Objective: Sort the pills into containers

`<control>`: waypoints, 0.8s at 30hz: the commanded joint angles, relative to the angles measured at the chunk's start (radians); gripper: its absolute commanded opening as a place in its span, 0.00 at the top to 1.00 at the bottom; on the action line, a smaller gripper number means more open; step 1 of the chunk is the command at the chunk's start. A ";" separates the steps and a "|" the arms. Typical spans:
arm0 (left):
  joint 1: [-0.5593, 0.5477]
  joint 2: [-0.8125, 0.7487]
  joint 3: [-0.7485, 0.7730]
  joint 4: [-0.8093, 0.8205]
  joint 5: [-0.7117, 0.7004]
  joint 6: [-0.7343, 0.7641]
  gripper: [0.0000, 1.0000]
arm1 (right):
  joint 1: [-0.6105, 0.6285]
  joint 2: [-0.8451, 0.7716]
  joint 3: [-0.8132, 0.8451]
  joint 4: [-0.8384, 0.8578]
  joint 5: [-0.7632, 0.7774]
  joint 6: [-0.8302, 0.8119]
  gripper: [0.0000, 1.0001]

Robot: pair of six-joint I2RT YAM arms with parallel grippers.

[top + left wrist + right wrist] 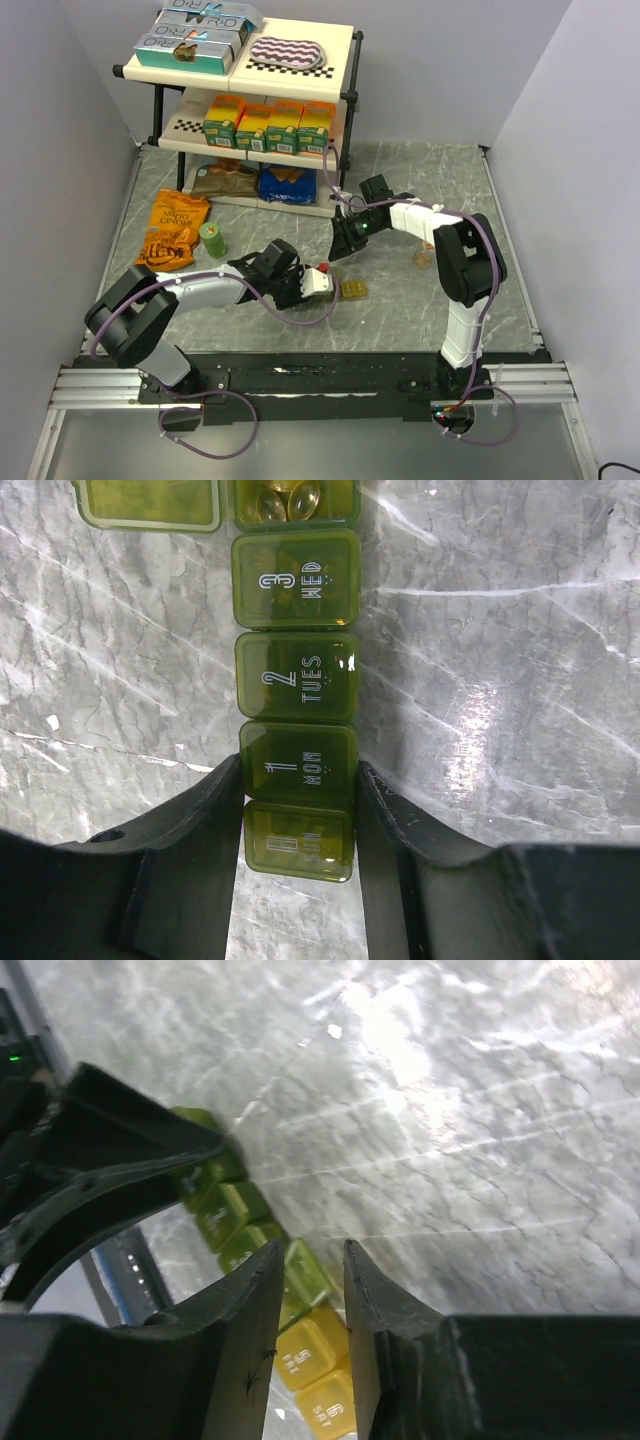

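Note:
The containers point(297, 680) are one strip of green-to-yellow lidded compartments lying on the marble table, also seen in the top view point(353, 290). SUN, MON, TUES and WED lids are closed. The compartment beyond WED is open, its lid point(150, 502) flipped aside, with amber pills point(288, 500) inside. My left gripper point(300, 770) is shut on the strip's SUN/MON end. My right gripper point(312, 1250) hovers above the strip's middle, its jaws a little apart and empty. Below it I see the raised green lid point(308, 1272) and the yellow FRI and SAT compartments point(300, 1352).
A green cylindrical bottle point(212, 238) and an orange snack bag point(175, 228) lie to the left. A three-tier shelf point(340, 60) with boxes stands at the back. A small tan object point(424, 256) sits in front of the right forearm.

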 commanded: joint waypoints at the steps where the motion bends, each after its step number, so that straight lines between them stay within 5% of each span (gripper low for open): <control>1: 0.000 0.016 0.024 -0.032 0.023 -0.018 0.91 | 0.020 0.039 0.005 -0.005 0.071 0.045 0.64; 11: 0.000 0.027 0.034 -0.035 0.015 -0.038 0.95 | 0.036 0.026 0.030 -0.071 0.019 -0.007 0.83; 24: 0.001 0.086 0.087 -0.078 -0.014 -0.089 0.99 | 0.035 -0.046 0.022 -0.205 -0.059 -0.084 0.89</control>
